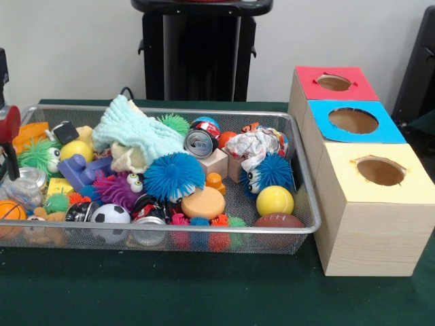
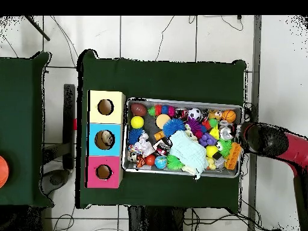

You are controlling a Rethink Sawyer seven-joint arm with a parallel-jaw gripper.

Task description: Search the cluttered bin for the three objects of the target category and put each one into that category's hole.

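Green cloth [image 1: 204, 299] covers the table, w/ white tiled floor [image 2: 156, 36] around it. 2nd green table [image 2: 21, 120] off to one side, orange obj [image 2: 2, 169] at its edge.

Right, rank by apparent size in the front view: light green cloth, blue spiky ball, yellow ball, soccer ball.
1. light green cloth
2. blue spiky ball
3. yellow ball and soccer ball: too alike to rank, and the soccer ball is partly hidden.

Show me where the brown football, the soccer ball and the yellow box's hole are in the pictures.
brown football [image 1: 279, 221], front view, on its upper side near the white lacing.
soccer ball [image 1: 110, 214], front view, on the middle of its white-and-black face.
yellow box's hole [image 1: 380, 171], front view, inside the dark opening.
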